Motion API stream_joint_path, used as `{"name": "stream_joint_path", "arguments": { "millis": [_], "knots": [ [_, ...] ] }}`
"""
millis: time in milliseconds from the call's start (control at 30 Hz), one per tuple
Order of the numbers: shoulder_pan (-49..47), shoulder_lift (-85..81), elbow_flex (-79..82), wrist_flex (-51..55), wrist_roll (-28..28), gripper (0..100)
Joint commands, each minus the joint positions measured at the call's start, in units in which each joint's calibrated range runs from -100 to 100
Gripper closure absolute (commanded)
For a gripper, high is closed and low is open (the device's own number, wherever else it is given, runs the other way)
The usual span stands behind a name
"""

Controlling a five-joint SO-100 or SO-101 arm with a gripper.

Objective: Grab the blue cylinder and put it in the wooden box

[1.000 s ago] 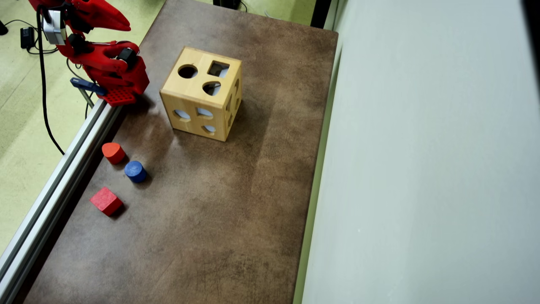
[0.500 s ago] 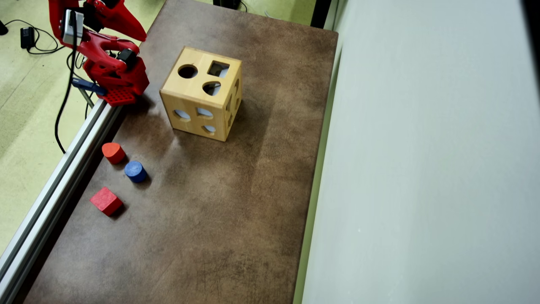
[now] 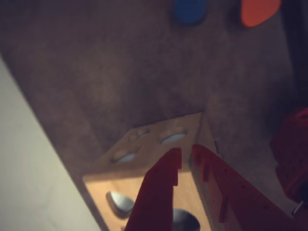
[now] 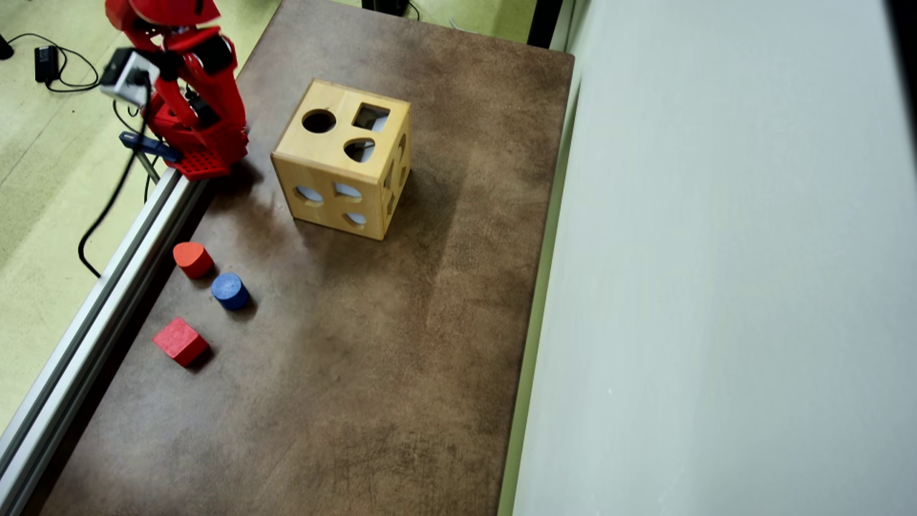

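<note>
Pincer [image 3: 185, 154] nearly closed, empty, beside wooden box [image 4: 342, 159]; blue cylinder [image 4: 230, 291] untouched (likely light, rigid, smooth) — best gripped across its round sides.

The overhead view looks steeply down from high up, taking in the whole brown table [image 4: 372, 344] — arm base at ten o'clock, pale wall filling the three o'clock side. The wrist view rides low and close behind the gripper [image 3: 186, 155], facing across the wooden box [image 3: 159, 144] toward the blue cylinder [image 3: 188, 10] at twelve o'clock. Both views share the box [image 4: 344, 158], the cylinder [image 4: 230, 290] and the tabletop between them.
</note>
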Motion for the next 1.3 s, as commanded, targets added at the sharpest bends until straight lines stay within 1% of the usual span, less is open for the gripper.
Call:
{"name": "stream_joint_path", "arguments": {
  "millis": [0, 167, 400, 500, 633, 767, 933, 1100, 1267],
  "knots": [
    [3.5, 5.0, -1.1, -0.4, 2.3, 95],
    [4.4, 8.4, -1.1, -1.1, 6.2, 95],
    [8.0, 8.6, 0.3, -12.1, 8.2, 95],
    [8.6, 8.3, 6.0, -13.2, 10.5, 95],
    [11.9, 7.6, 13.3, -13.8, 13.6, 95],
    [15.8, 8.3, 16.5, -21.5, 15.1, 95],
    [17.3, 8.6, 20.7, -32.0, 16.6, 95],
    [17.4, 8.6, 26.6, -35.9, 19.1, 95],
    [17.3, 8.7, 30.0, -37.4, 20.1, 95]
  ]
}}
